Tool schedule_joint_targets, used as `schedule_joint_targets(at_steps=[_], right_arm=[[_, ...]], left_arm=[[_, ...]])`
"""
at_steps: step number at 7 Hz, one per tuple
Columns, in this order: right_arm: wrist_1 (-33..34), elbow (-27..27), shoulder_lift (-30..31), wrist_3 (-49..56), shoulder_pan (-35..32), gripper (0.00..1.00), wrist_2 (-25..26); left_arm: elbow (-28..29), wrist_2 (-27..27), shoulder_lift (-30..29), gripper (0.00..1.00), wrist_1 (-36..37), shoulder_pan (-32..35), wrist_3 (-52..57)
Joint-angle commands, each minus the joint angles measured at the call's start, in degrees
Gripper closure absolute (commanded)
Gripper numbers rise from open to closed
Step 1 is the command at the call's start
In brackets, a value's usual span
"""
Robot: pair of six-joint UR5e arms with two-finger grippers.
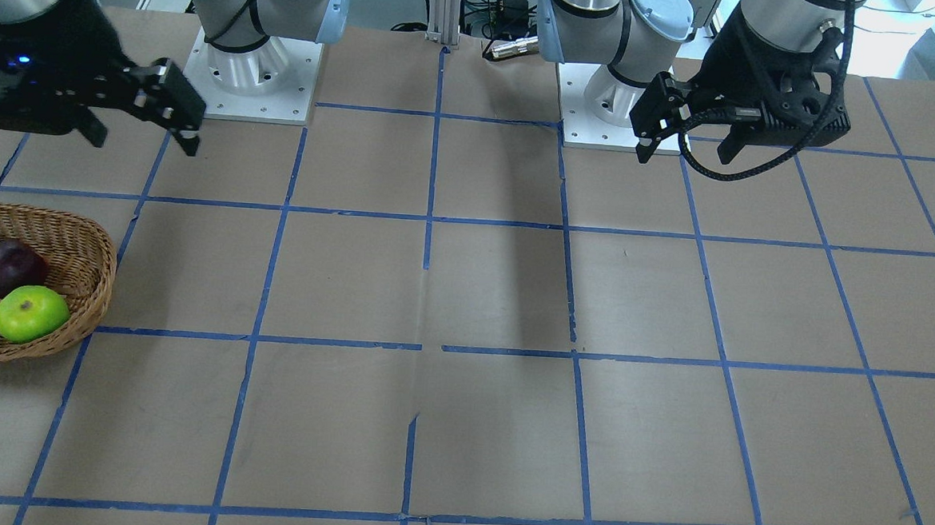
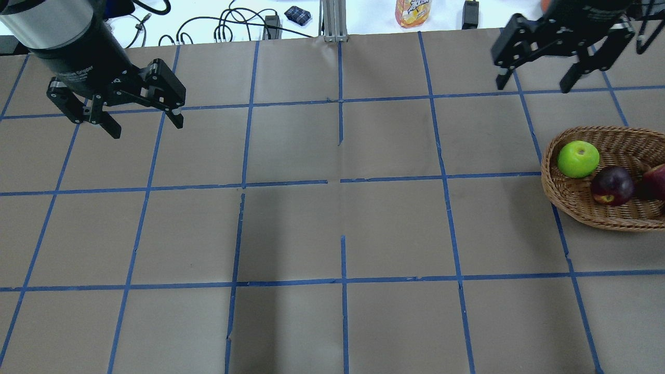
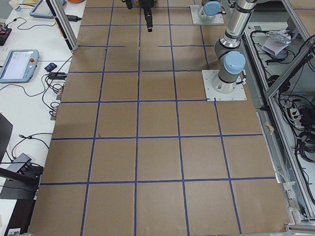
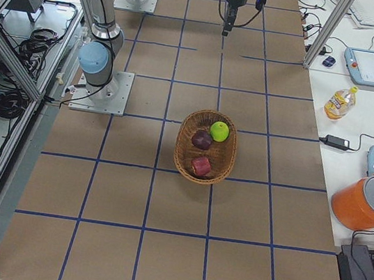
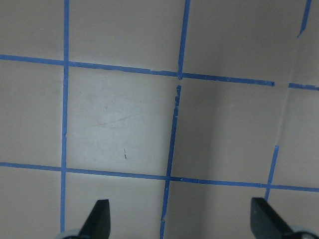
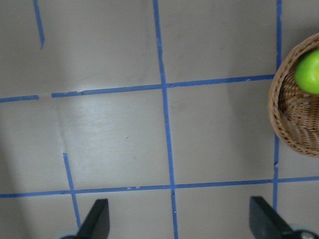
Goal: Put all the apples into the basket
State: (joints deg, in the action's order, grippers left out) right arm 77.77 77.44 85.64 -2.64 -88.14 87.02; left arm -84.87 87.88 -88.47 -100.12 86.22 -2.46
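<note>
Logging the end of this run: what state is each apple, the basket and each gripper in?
basket: upright, three apples inside.
green apple: in the basket, near its rim.
maroon apple: in the basket, beside the green apple.
red apple: in the basket.
left gripper: jaws open, empty.
right gripper: jaws open, empty.

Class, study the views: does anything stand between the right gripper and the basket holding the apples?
Nothing visible does. Only taped table lies between the right gripper and the basket, which already holds the green apple, the maroon apple and the red apple.
</note>
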Motion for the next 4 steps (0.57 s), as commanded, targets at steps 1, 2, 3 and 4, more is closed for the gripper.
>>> schedule_joint_targets(at_steps=[1, 2, 3, 4], right_arm=[[2.7, 0.6, -0.5, -10.3, -8.2, 0.0, 1.2], [3.1, 0.9, -0.4, -13.2, -8.5, 0.0, 2.2], [4.9, 1.1, -0.1, -13.0, -8.5, 0.0, 2.1], [5.4, 1.9, 0.1, -12.9, -9.0, 0.0, 2.3]], left_arm=[[0.0, -0.3, 0.1, 0.0, -0.1, 0.1, 0.1], [0.1, -0.9, 0.2, 0.0, -0.1, 0.1, 0.1], [0.1, -1.0, 0.2, 0.0, -0.1, -0.1, 0.1], [0.2, -0.9, 0.0, 0.0, -0.1, -0.5, 0.1]])
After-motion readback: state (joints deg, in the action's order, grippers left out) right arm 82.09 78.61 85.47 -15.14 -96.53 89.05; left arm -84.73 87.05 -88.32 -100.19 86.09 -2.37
